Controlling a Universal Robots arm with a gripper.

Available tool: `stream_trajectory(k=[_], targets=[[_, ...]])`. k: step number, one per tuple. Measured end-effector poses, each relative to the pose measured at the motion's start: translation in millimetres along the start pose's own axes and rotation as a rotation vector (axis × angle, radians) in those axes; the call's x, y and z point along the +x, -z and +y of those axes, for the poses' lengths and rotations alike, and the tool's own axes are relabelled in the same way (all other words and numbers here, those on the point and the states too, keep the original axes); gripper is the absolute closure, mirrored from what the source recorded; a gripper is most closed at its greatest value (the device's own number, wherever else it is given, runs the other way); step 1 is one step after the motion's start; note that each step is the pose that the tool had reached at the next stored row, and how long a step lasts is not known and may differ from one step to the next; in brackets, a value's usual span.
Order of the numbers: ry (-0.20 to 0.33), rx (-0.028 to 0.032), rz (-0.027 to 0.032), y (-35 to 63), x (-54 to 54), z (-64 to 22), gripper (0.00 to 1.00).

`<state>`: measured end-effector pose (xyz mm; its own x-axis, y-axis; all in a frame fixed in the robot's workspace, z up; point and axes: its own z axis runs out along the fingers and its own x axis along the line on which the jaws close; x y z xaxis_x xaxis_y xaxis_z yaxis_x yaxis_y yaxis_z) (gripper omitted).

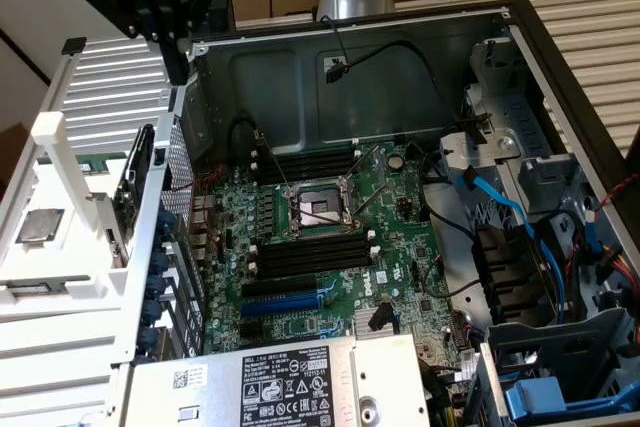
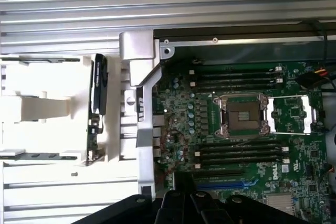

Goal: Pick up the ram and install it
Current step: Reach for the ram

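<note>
Over on the exterior view's left, just outside the open PC case [image 1: 290,87], there's a white rack [image 1: 60,147] with spare parts parked in it. That's where the ram [image 1: 98,162] seems to be: a thin green strip set on edge in the rack, between a white upright post and a dark card [image 1: 135,182] that stands on its edge right beside the case wall (I'm going by colour and shape, since it's mostly tucked into the holder and I can't make out chips or a label). Nearer along the rack a loose processor chip [image 1: 40,225] lies flat. The gripper [image 1: 178,69] hangs up high at the far left, over the line where rack meets case wall. Its black fingers [image 1: 172,47] are pinched together with nothing between them, and it sits above and to the right of the ram, not touching it. Inside the case the green motherboard [image 1: 400,247] lies flat with the socket [image 1: 315,209] in the middle. Black memory slots [image 1: 310,252] run along the socket's near side, with more on its far side. A blue slot [image 1: 285,299] sits nearer again. A power supply [image 1: 290,382] with a black label covers the near edge, and blue cables [image 1: 500,212] snake down the right side.
</note>
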<state>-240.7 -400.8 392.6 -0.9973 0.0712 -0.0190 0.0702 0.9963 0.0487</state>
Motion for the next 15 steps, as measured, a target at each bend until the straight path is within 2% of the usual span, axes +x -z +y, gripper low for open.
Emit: stream_trajectory(k=[11, 12, 15], targets=[[0.0, 0.0, 0.0, 1.1, 50.1, -3.7, 0.9], [0.0, -0.0001, -0.0001, 1.3, 59.1, -4.3, 0.9], [0.0, 0.0, 0.0, 1.6, 72.8, -5.3, 0.9]])
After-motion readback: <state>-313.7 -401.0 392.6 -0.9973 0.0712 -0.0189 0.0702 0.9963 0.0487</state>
